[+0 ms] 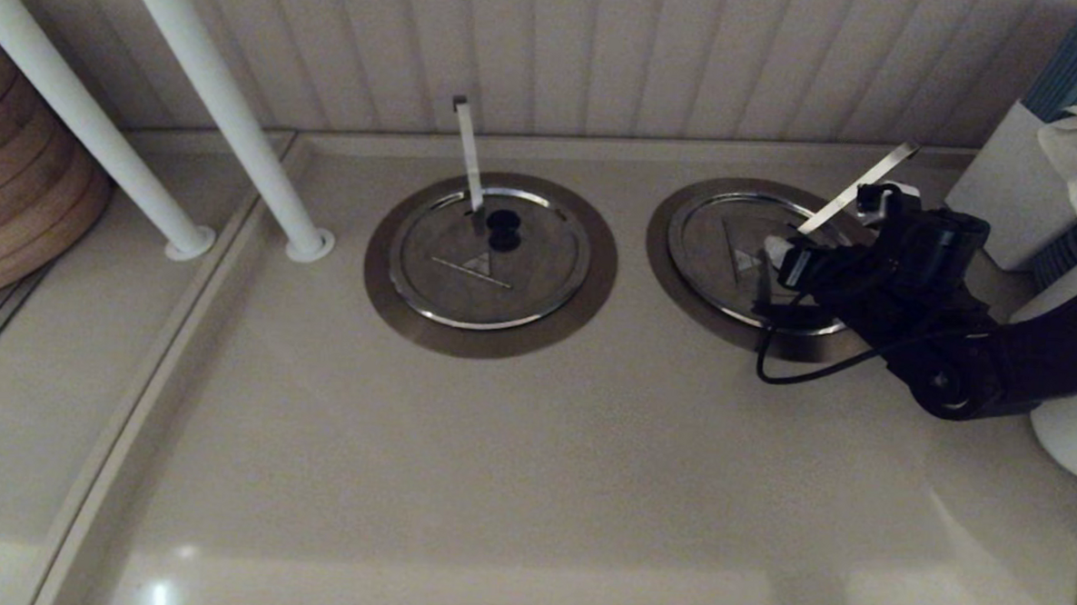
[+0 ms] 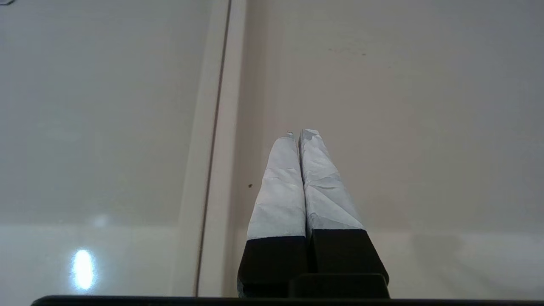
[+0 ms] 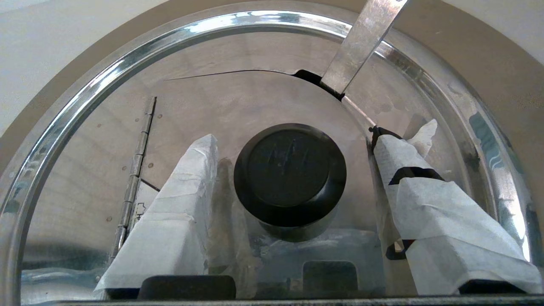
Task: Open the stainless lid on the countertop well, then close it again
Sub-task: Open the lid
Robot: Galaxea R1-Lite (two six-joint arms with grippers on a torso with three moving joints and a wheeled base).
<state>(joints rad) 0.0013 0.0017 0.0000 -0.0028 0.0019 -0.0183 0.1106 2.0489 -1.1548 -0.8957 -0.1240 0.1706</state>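
Over the lid (image 3: 272, 97), the right end effector (image 3: 293, 148) is spread wide, its 2 fingers (image 3: 187, 178) flanking the black knob (image 3: 290, 170) untouched, a detail hidden from the head camera, where the arm reaches in from the right. The lid sits flat in its well (image 1: 663, 253) on the surface (image 1: 495, 473). The left end effector (image 2: 297, 135) is clenched, empty.

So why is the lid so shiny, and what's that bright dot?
Right wrist view: the stainless lid mirrors the right gripper's open fingers and glares along its rim. Left wrist view: the dot is lamp glare on the countertop.
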